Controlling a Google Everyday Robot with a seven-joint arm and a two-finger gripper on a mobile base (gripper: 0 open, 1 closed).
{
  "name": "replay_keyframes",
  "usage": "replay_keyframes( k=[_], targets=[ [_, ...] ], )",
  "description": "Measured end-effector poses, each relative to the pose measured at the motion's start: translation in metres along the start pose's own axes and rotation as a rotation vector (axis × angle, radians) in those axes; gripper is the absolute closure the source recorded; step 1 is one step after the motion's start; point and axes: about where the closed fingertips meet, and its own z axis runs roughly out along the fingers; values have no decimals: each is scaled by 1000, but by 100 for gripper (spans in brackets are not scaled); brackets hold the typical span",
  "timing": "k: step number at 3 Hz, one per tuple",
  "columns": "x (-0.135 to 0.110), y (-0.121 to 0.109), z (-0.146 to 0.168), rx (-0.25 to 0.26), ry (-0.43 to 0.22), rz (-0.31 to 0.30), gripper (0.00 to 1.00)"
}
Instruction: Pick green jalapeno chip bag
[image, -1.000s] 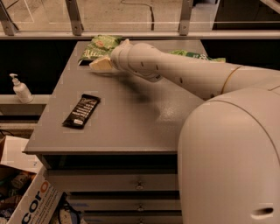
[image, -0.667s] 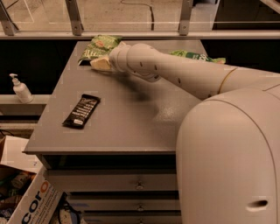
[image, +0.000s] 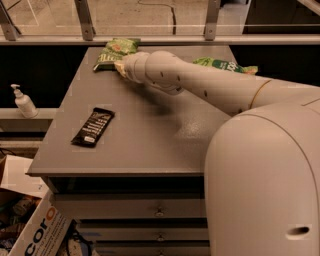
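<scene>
Since a second ago the arm (image: 200, 85) has crept a little farther across the top, bringing the gripper (image: 121, 67) up to the near end of the green jalapeno chip bag (image: 114, 50); the bag has shifted slightly too. Sitting at the arm's far tip, the gripper is mostly hidden behind the wrist, so I cannot tell how far open it is or whether it has hold of anything. Just beyond it the bag lies flat near the back edge of the cabinet top (image: 150, 145), touching it or nearly so. That is the risk: the bag looks light and crinkly, and a forward nudge on this smooth grey surface could slide it off the back edge or let it slip out of a shallow pinch. A brighter green bag (image: 225, 65) lies across the forearm from the gripper, close enough that a sideways swing might drag it. Well apart, toward the front edge, rests a black snack bar (image: 93, 126). Drawers (image: 150, 212) sit below; a railing (image: 150, 39) runs beyond the gripper, a pump bottle (image: 22, 102) stands off to the side, and a cardboard box (image: 37, 230) sits on the floor.
</scene>
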Motion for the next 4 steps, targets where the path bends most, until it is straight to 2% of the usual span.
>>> replay_keyframes(
  k=[1,2,3,4],
  targets=[
    [7,-5,-5,10,10,8,88],
    [10,-8,-9,16,9,16,100],
    [-7,-6,-17,-2,-36,23,100],
    [-45,4,-35,-50,-129,29,100]
  ],
)
